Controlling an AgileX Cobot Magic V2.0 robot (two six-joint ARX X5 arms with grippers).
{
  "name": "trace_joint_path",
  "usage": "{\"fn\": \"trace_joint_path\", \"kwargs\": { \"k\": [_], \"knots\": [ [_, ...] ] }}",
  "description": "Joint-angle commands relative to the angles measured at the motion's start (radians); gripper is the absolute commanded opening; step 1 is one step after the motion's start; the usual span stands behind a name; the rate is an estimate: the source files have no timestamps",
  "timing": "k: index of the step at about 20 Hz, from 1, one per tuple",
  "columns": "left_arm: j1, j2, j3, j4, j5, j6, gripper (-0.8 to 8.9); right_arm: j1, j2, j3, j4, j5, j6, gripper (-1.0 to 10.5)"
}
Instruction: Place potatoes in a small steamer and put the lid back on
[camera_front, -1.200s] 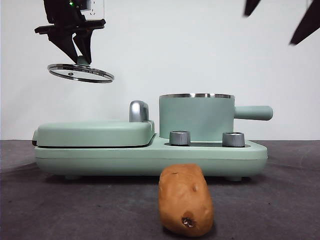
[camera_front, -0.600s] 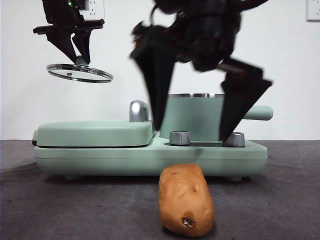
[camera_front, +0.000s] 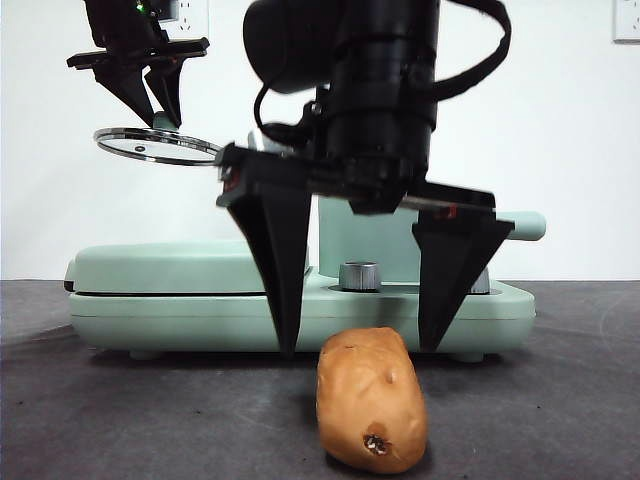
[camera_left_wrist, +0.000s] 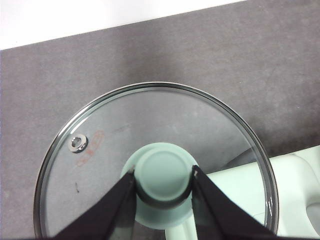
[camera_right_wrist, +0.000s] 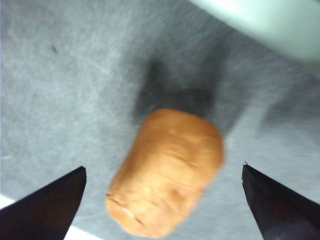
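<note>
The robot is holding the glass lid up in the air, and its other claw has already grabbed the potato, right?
Not quite. The left gripper does hold the lid up by its knob, but the right gripper hasn't grabbed the potato yet. The right wrist view shows its jaws wide open on either side of the potato, not touching it.
</note>
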Motion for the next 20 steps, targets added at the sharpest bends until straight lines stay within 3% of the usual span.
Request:
{"fn": "trace_joint_path", "kwargs": {
  "k": [1,6,11,20],
  "knots": [
    [-0.002,-0.005,0.043,0.021,0.006,-0.004,0.17,0.012,0.056,0.016,0.007,-0.027,0.000,4.7],
    [-0.002,-0.005,0.043,0.018,0.006,-0.004,0.17,0.012,0.085,0.016,0.003,-0.027,-0.020,2.4],
    [-0.002,-0.005,0.043,0.018,0.013,-0.004,0.17,0.002,0.056,0.061,-0.044,-0.028,-0.026,2.2],
    [-0.002,-0.005,0.043,0.018,0.018,-0.010,0.17,-0.093,0.033,0.612,-0.292,0.005,-0.114,2.2]
  ]
}}
